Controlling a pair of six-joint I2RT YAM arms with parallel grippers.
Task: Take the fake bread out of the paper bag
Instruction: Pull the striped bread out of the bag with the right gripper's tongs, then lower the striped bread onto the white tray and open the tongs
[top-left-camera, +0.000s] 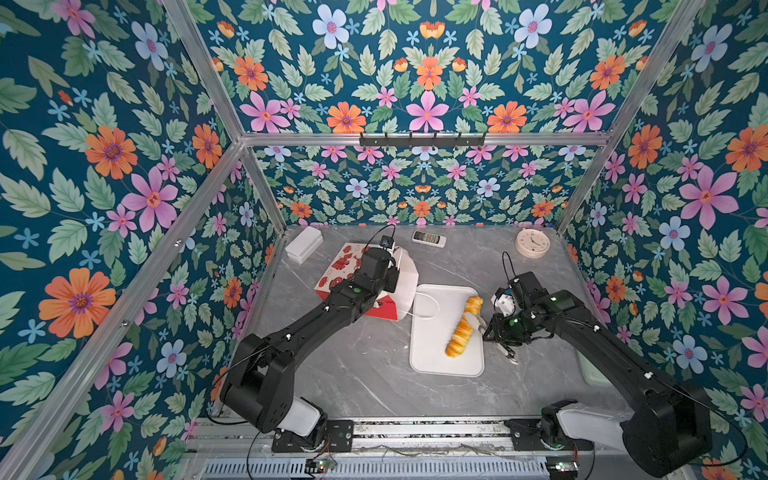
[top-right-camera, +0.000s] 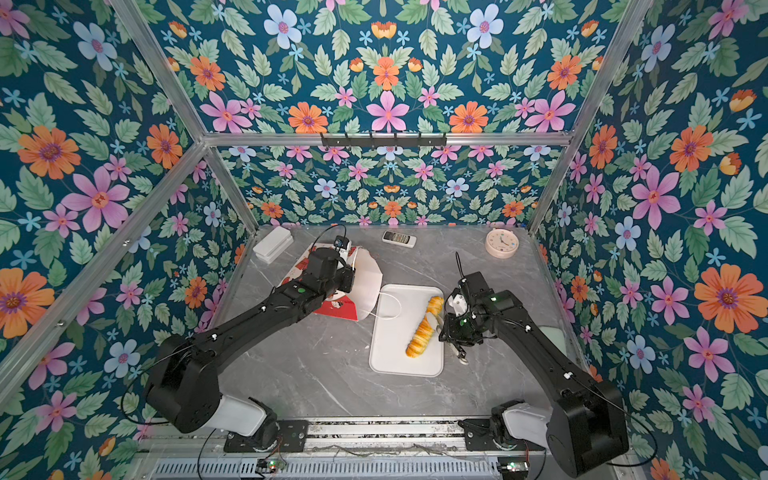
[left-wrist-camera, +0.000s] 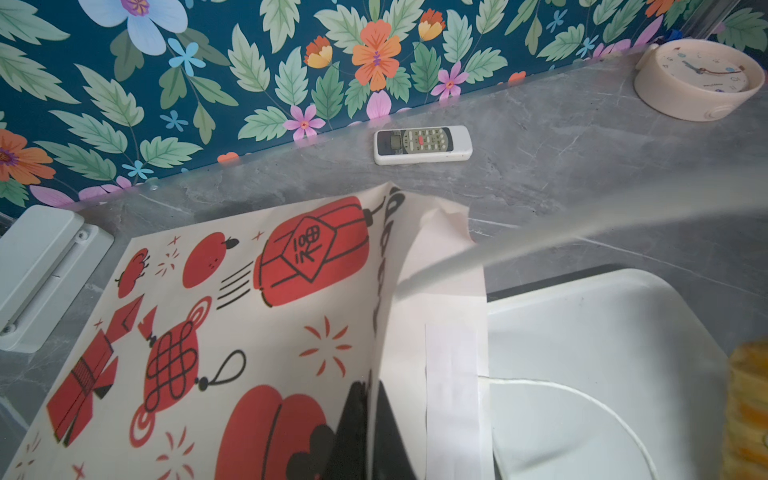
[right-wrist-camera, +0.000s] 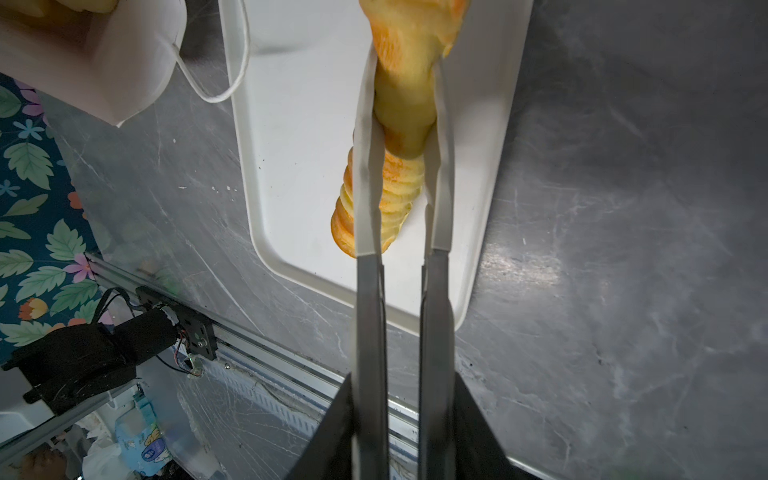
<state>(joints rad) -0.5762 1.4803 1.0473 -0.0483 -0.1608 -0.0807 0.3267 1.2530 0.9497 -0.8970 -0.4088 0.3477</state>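
1. Progress: one long ridged golden-orange toy loaf (top-left-camera: 462, 330) is out, apparently resting on the flat white rectangular tray (top-left-camera: 432, 357), with the right gripper (right-wrist-camera: 405, 62) pinching its middle.
2. The white paper bag with red prints (top-left-camera: 340, 266) lies on its side beside the tray, and the left gripper (left-wrist-camera: 365, 415) is pressed together on its rim. A yellow piece (right-wrist-camera: 62, 5) shows inside, so more bread is probably left.
3. The thin white cord handle (top-left-camera: 428, 307) trails onto the tray and could snag. The white remote control (top-left-camera: 429, 239), round pink clock (top-left-camera: 532, 243) and white box (top-left-camera: 304, 245) sit well apart.

Teal floral wallpaper (top-left-camera: 424, 83) covers every wall, framed by aluminium bars (top-left-camera: 291, 139). Down below, a grey marble-look tabletop (top-left-camera: 365, 374) sits evenly lit.
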